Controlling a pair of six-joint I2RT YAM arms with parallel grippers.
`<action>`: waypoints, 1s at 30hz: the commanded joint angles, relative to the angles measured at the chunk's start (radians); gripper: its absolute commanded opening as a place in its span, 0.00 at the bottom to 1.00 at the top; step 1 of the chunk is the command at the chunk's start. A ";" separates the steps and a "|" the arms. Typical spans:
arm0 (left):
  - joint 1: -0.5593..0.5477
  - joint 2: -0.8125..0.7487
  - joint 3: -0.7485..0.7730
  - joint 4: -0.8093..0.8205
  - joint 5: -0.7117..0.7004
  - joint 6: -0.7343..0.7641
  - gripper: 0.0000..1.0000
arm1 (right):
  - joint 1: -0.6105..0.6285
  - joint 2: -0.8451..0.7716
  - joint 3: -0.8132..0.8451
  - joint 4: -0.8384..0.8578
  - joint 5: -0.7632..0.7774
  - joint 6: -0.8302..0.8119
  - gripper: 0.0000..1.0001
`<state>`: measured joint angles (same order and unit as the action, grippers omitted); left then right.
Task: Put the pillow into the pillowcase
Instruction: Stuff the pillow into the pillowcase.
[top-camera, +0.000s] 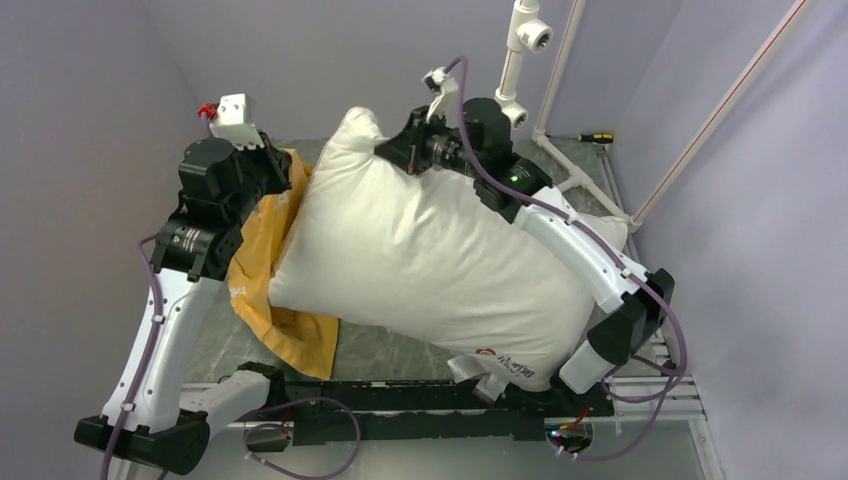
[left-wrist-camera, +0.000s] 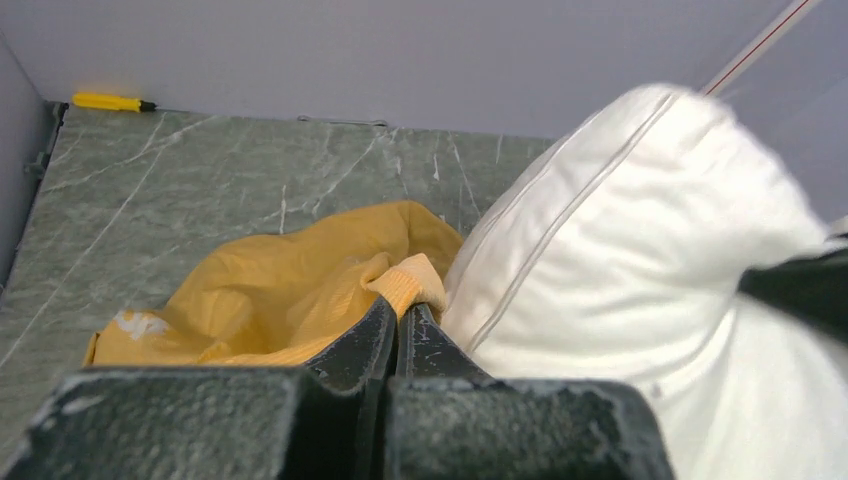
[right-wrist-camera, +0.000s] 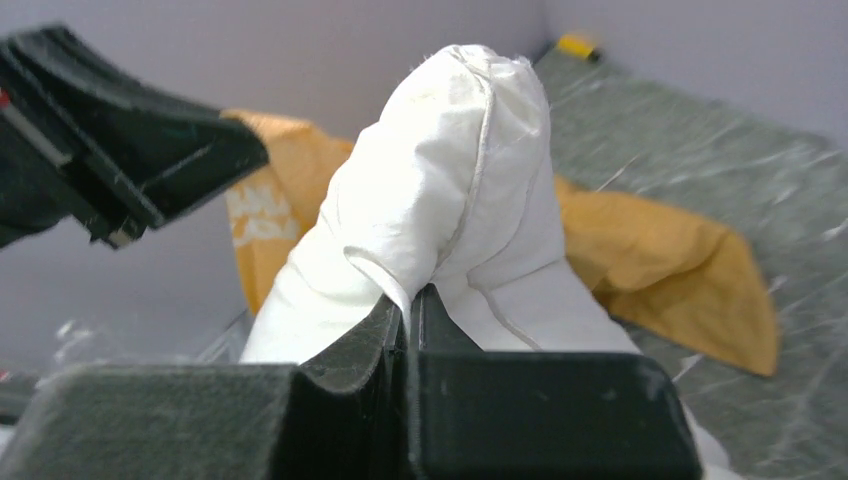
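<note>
- The pillow (top-camera: 430, 270) lies on a diagonal across the table (top-camera: 390, 352). Its far corner is lifted; its near end is down by the arm bases.
- A small red logo (top-camera: 485, 352) and white tags (top-camera: 492, 384) show at the near end of the pillow.
- Right hand (right-wrist-camera: 410, 300): jaws pinched tight on a fold of the pillow at its raised far corner. In the right wrist view the white cloth and its piped seam rise straight up out of the grip.
- Left hand (left-wrist-camera: 403, 305): jaws closed narrow on a bunched edge of the pillowcase (top-camera: 265, 260). I see a ribbed yellow hem poking out just above the fingertips.
- The pillowcase sits crumpled at the left of the table, showing its orange-yellow side. Part of it is raised at the left hand; the rest trails down onto the table toward the near edge.
- The pillow's left edge lies touching the pillowcase and overlaps it in the top view. Nearly all of the pillow is bare white. I cannot tell whether any of that edge is inside the opening.
- In the left wrist view the pillow's corner bulges just beside the gripped hem, on its right.
- A yellow-handled screwdriver (top-camera: 595, 137) lies at the far right corner of the table, well apart from both things.
- A white pipe frame (top-camera: 515, 60) stands behind the right arm.
</note>
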<state>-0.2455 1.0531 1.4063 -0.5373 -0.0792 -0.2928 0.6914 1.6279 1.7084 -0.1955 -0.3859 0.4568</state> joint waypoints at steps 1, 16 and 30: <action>-0.005 -0.058 -0.009 0.101 0.030 -0.037 0.00 | -0.013 -0.069 0.008 0.187 0.205 -0.039 0.00; -0.005 -0.015 0.048 0.143 0.089 -0.212 0.00 | 0.281 0.067 -0.024 0.463 0.705 -0.320 0.00; -0.005 -0.031 -0.035 0.190 -0.072 -0.139 0.00 | 0.259 0.136 0.091 0.007 -0.164 -0.233 0.00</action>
<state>-0.2455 1.0687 1.3968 -0.5041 -0.1379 -0.4950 0.9436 1.7523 1.6863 -0.1005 -0.1627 0.1944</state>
